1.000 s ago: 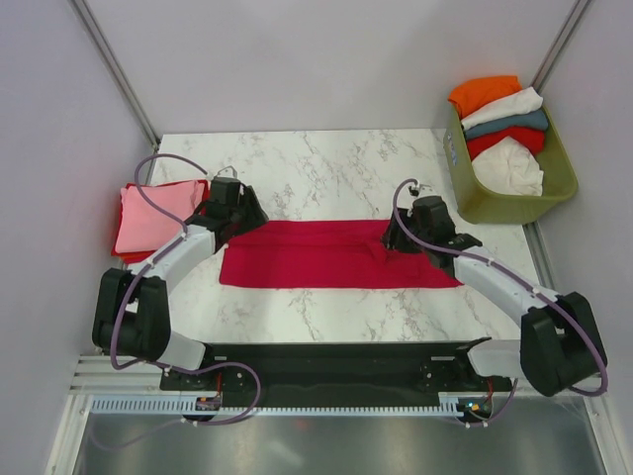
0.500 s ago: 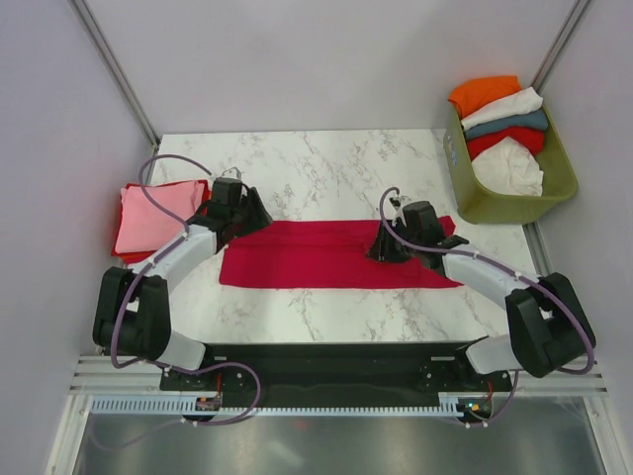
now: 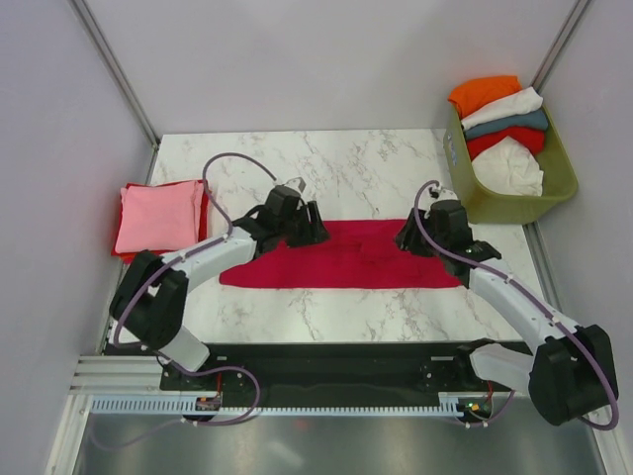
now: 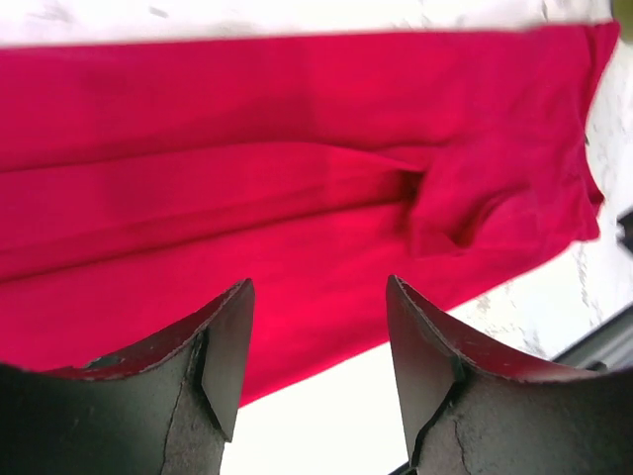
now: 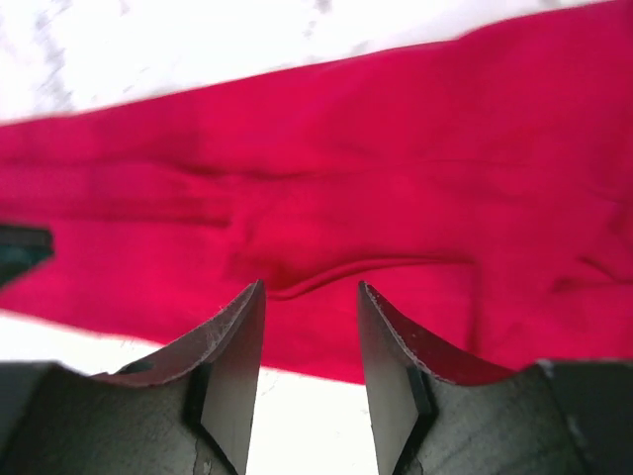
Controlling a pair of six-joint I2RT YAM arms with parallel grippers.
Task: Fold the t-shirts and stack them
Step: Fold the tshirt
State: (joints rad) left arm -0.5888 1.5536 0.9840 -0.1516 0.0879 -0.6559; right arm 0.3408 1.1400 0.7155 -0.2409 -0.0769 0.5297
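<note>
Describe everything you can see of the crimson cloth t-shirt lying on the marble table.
The crimson cloth t-shirt lies folded into a long, narrow band, flat across the middle of the white marble table, running left to right. The soft fabric is plain, with a lengthwise fold ridge and a small pucker. The open left gripper is over its far edge and the open right gripper near its right end; neither holds it.

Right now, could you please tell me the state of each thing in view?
Crimson t-shirt: folded into a long strip, lying flat, unheld.
Pink t-shirt: folded, stacked on a red one.
Basket: holding piled shirts.
Left claw: open, empty.
Right claw: open, empty.
</note>
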